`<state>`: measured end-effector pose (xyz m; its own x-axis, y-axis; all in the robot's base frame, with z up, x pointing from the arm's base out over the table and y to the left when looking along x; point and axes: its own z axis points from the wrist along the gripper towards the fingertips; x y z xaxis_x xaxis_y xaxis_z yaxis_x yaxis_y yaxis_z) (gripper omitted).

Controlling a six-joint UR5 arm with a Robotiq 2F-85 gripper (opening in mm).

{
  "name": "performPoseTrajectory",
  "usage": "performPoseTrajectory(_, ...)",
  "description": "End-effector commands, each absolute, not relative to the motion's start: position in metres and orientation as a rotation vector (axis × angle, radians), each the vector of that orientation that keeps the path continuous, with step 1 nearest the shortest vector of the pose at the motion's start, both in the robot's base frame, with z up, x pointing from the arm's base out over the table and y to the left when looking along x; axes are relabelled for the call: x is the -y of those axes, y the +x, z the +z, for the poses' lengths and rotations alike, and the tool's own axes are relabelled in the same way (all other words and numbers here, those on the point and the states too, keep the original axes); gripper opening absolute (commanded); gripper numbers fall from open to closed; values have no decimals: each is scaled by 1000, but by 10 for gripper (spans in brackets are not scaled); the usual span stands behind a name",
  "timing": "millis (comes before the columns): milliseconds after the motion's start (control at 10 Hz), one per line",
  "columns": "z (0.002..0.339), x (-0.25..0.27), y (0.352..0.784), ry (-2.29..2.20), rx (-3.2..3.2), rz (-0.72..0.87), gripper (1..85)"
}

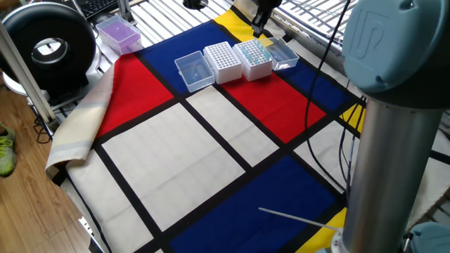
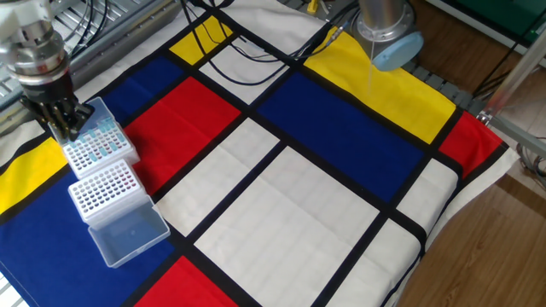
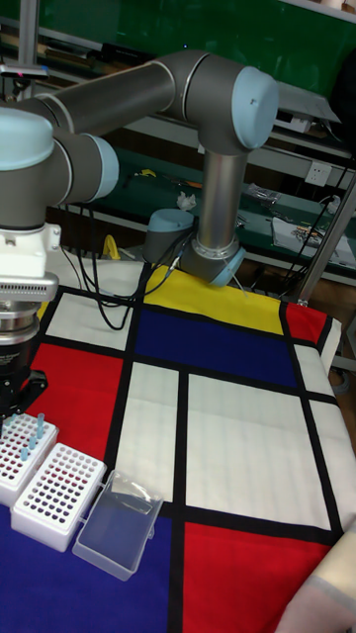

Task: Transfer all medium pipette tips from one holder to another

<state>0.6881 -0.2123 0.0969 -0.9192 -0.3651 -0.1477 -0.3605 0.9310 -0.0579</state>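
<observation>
Pincer (image 2: 64,126) jaw gap too small to judge, its tips hide part of the tip rack (image 2: 98,147); medium pipette tips (image 2: 101,141) blurred.

One fixed view looked down from beside the arm's base toward the far holders (image 1: 235,61). The other looked back from the opposite corner. The tall view sat low and close, facing the arm. All shared the checkered worktop (image 2: 281,205).
</observation>
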Motion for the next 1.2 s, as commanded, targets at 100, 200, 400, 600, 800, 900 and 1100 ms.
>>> performPoseTrajectory(100,112,167,716,-256,-2965,-40,190)
performPoseTrajectory(200,110,162,723,-173,-2960,-86,120)
performPoseTrajectory(400,109,119,738,19,-2942,-39,107)
performPoseTrajectory(600,120,105,736,210,-2980,-147,20)
performPoseTrajectory(800,124,103,735,247,-2963,-133,17)
performPoseTrajectory(900,130,74,739,402,-2923,33,17)
performPoseTrajectory(1100,137,64,734,550,-2908,102,17)
